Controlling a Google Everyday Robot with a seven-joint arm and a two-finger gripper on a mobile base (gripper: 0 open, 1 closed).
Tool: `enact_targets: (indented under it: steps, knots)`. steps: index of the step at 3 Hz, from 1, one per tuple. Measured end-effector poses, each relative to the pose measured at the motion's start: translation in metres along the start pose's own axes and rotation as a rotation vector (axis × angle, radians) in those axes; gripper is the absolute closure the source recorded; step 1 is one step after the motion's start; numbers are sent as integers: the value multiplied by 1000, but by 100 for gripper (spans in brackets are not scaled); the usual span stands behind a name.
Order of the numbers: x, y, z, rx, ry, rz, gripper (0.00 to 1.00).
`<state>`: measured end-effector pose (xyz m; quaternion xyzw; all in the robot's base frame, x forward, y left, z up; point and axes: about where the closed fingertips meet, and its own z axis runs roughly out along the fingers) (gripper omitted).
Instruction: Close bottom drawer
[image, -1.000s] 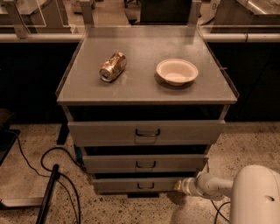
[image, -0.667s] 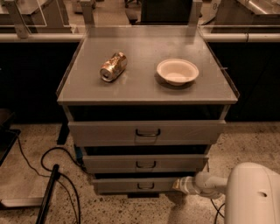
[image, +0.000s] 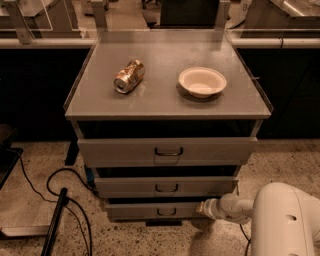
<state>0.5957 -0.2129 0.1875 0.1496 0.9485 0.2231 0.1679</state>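
Note:
The bottom drawer (image: 150, 211) is the lowest of three grey drawers in the cabinet, with a small dark loop handle (image: 166, 212). Its front stands slightly out from the cabinet body. My gripper (image: 204, 208) is at the end of the white arm (image: 280, 220) coming in from the lower right. Its tip touches the right end of the bottom drawer's front. The middle drawer (image: 165, 186) and the widest top drawer (image: 167, 151) sit above it.
A crushed can (image: 129, 76) and a white bowl (image: 202, 81) lie on the cabinet top (image: 165, 100). Black cables (image: 60, 200) and a dark bar run over the speckled floor at the left. Dark counters stand behind the cabinet.
The arm has moved slightly left toward the cabinet, bringing the gripper tip against the right end of the bottom drawer front. The drawers look unchanged.

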Motion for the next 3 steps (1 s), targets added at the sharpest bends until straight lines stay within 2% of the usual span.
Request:
enact_targets:
  steps: [1, 2, 3]
  knots:
    - [6, -8, -11, -17, 49, 14, 100]
    - [17, -49, -63, -12, 135, 55, 100]
    - [40, -44, -66, -36, 221, 57, 82]
